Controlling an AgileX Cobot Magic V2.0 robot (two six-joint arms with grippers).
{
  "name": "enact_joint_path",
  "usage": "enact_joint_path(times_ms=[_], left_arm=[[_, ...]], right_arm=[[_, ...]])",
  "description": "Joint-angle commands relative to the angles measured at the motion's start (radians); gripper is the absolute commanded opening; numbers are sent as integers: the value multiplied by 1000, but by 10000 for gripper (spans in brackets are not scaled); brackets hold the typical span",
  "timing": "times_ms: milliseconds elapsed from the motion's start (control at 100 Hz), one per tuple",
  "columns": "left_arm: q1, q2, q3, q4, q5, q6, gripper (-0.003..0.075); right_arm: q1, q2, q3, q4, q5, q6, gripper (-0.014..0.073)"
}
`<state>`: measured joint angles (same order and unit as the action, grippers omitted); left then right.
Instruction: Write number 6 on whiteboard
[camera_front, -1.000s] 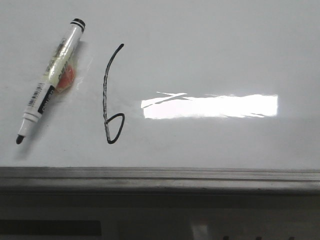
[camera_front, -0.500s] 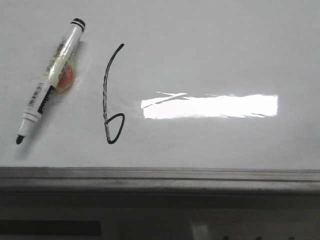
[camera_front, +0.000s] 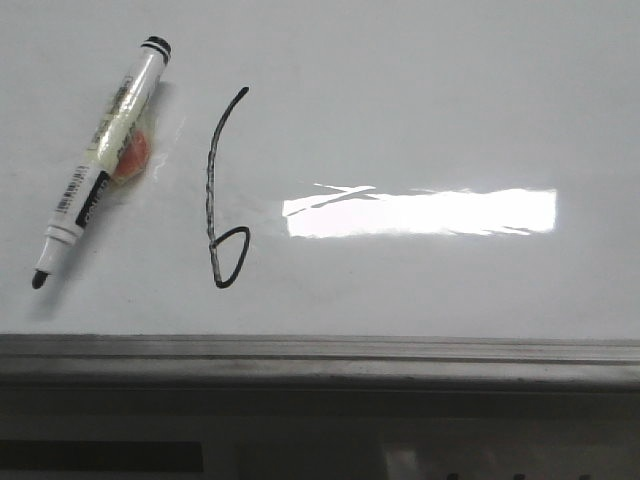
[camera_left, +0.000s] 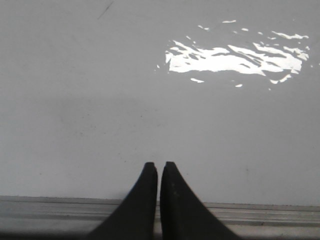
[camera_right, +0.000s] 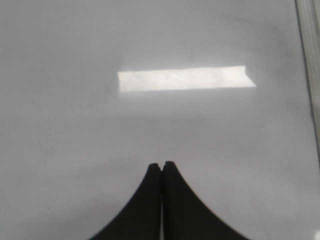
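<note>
The number 6 (camera_front: 212, 190) is a thin black marker line on the whiteboard (camera_front: 420, 110), with a long curved stem and a small pointed loop at its foot. An uncapped black marker (camera_front: 100, 160) lies flat on the board to the left of the 6, tip toward the near rim. No gripper shows in the front view. My left gripper (camera_left: 159, 165) is shut and empty over bare board near the grey rim (camera_left: 60, 207). My right gripper (camera_right: 162, 164) is shut and empty over bare board.
A bright rectangular light glare (camera_front: 420, 212) lies on the board to the right of the 6. The grey metal rim (camera_front: 320, 355) runs along the near edge, and another stretch of rim (camera_right: 309, 65) shows in the right wrist view.
</note>
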<state>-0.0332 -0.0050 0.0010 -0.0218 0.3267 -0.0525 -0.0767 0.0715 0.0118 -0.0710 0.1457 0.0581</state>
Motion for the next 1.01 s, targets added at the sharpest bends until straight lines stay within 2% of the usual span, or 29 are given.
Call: enact_joint_path(times_ms=[0, 60, 1000], left_arm=[[1, -29, 23, 1, -58, -9, -20], [1, -29, 23, 1, -58, -9, -20], [1, -29, 23, 1, -58, -9, -20]], right_arm=[[-23, -64, 14, -22, 77, 3, -64], [-34, -101, 14, -22, 167, 3, -64], [-36, -98, 14, -17, 163, 3, -64]])
